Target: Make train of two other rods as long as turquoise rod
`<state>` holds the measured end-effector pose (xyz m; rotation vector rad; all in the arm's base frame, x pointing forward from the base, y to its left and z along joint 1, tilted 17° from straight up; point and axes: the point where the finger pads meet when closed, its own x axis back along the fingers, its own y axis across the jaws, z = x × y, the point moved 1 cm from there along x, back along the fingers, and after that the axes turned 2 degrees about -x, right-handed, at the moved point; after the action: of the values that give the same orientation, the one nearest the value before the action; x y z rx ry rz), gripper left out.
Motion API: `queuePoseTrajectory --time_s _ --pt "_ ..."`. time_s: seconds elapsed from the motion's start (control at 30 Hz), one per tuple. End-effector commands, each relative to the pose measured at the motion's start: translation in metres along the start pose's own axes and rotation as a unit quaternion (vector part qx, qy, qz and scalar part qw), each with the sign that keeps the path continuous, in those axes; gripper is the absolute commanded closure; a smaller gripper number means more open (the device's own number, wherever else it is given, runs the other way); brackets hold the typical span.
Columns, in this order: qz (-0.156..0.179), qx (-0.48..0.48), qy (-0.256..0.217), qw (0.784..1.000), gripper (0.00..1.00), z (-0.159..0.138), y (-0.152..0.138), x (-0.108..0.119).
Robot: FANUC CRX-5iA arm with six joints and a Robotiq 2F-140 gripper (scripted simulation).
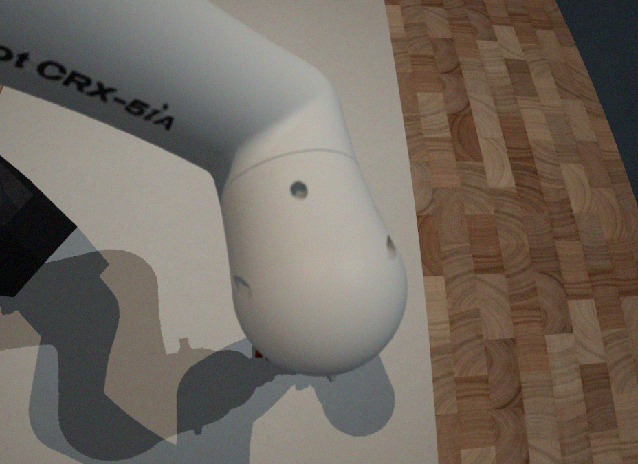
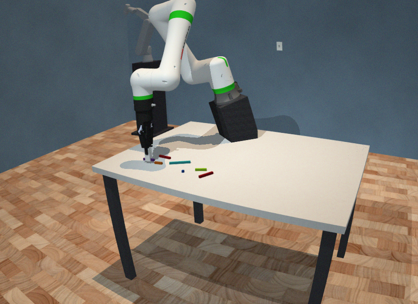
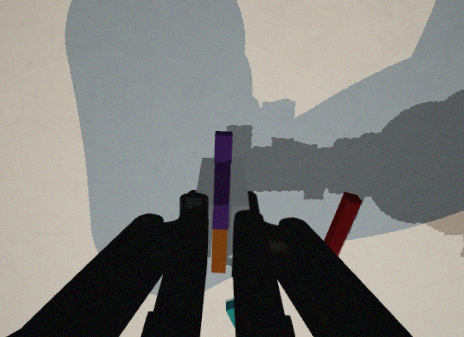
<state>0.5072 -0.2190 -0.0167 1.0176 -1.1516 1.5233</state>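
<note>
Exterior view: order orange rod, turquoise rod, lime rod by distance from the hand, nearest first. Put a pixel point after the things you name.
From the hand (image 2: 147, 159) (image 3: 222, 179):
1. Orange rod (image 2: 158, 162) (image 3: 219, 251): right beside the fingertips.
2. Turquoise rod (image 2: 179, 162) (image 3: 231, 313): past orange, image right.
3. Lime rod (image 2: 201, 169): beyond turquoise, farther image right.

Pale table (image 1: 329, 42) (image 2: 263, 183) (image 3: 30, 139) — on it: orange (image 2: 158, 162) (image 3: 219, 251), turquoise (image 2: 179, 162) (image 3: 231, 311), lime (image 2: 201, 169), blue (image 2: 183, 170) — two red rods (image 2: 164, 156) (image 3: 344, 223).

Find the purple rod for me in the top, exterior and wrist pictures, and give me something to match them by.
Top: not visible.
Exterior: purple rod, left of centre, at the gripper's fingertips.
Wrist: near centre, upright in the picture, between the fingers.
Shared landmark: a red rod.
</note>
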Motion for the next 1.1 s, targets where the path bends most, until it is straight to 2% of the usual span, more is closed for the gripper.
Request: queuePoseTrajectory --time_s 0.0,1.07 --pt "0.000 0.000 0.000 1.000 0.97 0.0001 -0.0002 0.0001" --pt "0.000 0.000 0.000 1.000 0.97 0.0001 -0.0002 -0.0058"
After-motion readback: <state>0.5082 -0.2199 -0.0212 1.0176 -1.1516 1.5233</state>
